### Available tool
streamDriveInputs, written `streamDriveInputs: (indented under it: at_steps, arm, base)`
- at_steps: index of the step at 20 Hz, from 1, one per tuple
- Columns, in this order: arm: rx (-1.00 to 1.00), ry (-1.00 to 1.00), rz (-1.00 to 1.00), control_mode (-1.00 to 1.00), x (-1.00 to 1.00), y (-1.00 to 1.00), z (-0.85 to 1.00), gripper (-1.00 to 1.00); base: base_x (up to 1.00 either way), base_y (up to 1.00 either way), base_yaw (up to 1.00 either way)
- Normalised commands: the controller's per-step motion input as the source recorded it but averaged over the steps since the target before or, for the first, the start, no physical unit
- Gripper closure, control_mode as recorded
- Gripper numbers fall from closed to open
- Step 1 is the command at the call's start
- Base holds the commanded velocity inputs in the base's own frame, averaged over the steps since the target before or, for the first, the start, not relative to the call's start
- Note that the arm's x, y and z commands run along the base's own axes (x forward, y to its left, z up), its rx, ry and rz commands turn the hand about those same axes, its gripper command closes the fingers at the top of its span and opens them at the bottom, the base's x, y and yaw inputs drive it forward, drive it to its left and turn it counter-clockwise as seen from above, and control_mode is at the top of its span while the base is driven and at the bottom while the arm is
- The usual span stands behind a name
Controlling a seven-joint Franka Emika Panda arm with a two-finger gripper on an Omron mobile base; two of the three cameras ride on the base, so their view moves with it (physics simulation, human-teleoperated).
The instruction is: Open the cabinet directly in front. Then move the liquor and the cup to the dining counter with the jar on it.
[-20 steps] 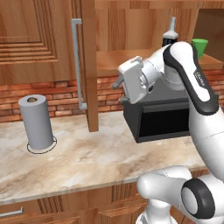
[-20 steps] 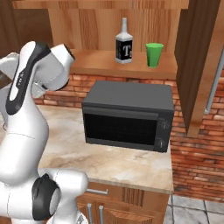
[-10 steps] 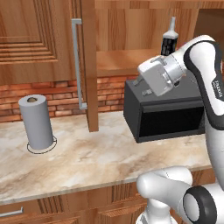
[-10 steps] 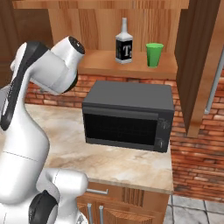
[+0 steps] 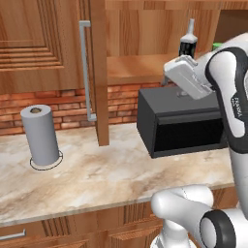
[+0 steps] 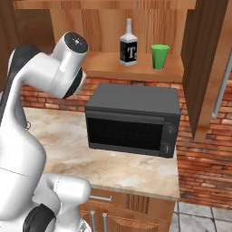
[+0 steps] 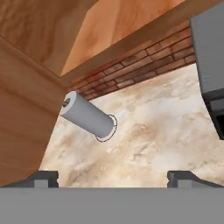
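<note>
Cabinet (image 6: 136, 27) open, liquor (image 6: 128, 44) next in line

Inside on the shelf: liquor upright, long axis vertical, cup (image 6: 160, 56) just beside it; lower, gripper (image 7: 113, 177) with jaws spread wide and empty, aimed down past the microwave (image 6: 131, 120) at the paper-towel roll (image 7: 87, 116); bottle up and behind the hand's current line

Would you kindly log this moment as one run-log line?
cabinet: open | liquor, cup: on shelf above microwave | gripper: jaws open, empty
</note>
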Motion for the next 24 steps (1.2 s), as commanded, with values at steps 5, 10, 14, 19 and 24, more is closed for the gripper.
streamDriveInputs:
  at_steps: [5, 10, 14, 19, 24]
  arm:
    - [-0.08, -0.03, -0.35, -1.0, 0.46, -0.55, 0.19, -1.0]
    - [-0.15, -0.15, -0.29, -1.0, 0.39, -0.42, 0.18, -1.0]
    - [-0.18, -0.2, -0.2, -1.0, 0.26, -0.33, 0.32, -1.0]
    - [-0.16, -0.2, -0.17, -1.0, 0.13, -0.34, 0.43, -1.0]
    - [-0.1, -0.12, -0.15, -1.0, 0.08, -0.4, 0.45, -1.0]
  base:
    - [0.0, 0.0, 0.0]
    - [0.0, 0.0, 0.0]
    - [0.0, 0.0, 0.0]
    - [0.0, 0.0, 0.0]
    - [0.0, 0.0, 0.0]
